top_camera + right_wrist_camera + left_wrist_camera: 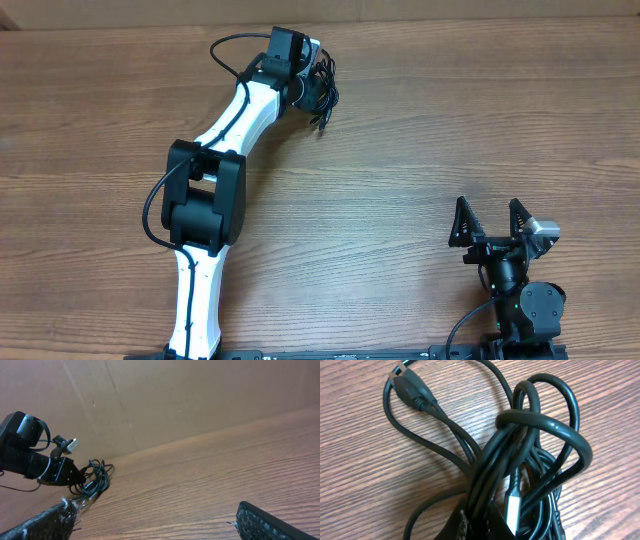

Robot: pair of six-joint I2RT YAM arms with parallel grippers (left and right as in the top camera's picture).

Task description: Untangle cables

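The cables (322,92) are one bunch of thin black cords at the far middle of the table. The left wrist view shows them close up as tangled loops (535,455), with a black plug (410,389) at upper left and a silver plug end (512,505) near the bottom. My left gripper (485,527) is shut on strands of this bunch; it also shows in the overhead view (308,88). My right gripper (490,222) is open and empty at the near right, far from the cables. The right wrist view shows the bunch (92,482) at a distance.
A brown cardboard wall (175,405) stands along the table's far edge, just behind the cables. The wooden table (450,120) stretches bare between the two arms. The left arm (215,190) reaches diagonally across the left half.
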